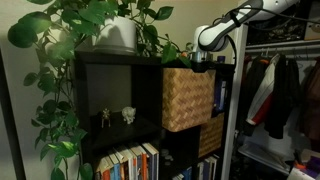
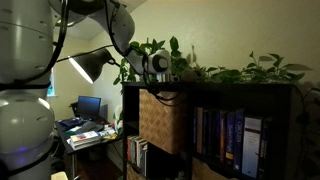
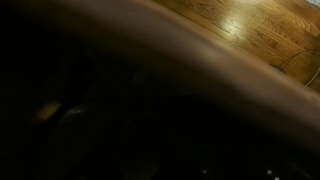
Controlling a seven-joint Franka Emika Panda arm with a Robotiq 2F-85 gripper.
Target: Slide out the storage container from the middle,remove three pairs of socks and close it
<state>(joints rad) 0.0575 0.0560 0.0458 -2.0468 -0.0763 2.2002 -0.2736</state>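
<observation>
The storage container [image 1: 187, 98], a light tan woven wicker cube, sticks partly out of the middle cell of the black shelf [image 1: 110, 62]; it also shows in an exterior view [image 2: 160, 120]. My gripper [image 1: 202, 62] hangs at the container's top rim, pointing down into it, and shows in an exterior view [image 2: 162, 88] too. The fingers are hidden behind the rim and the leaves. The wrist view is almost all dark, with a blurred tan rim [image 3: 200, 50] and wooden floor [image 3: 250, 20] beyond. No socks are visible.
A darker woven basket [image 1: 211, 135] sits in the cell below and to the right. Leafy plants [image 1: 100, 25] stand on the shelf top near my arm. Small figurines [image 1: 117, 117] and books [image 1: 130, 162] fill other cells. Clothes [image 1: 285, 95] hang beside the shelf.
</observation>
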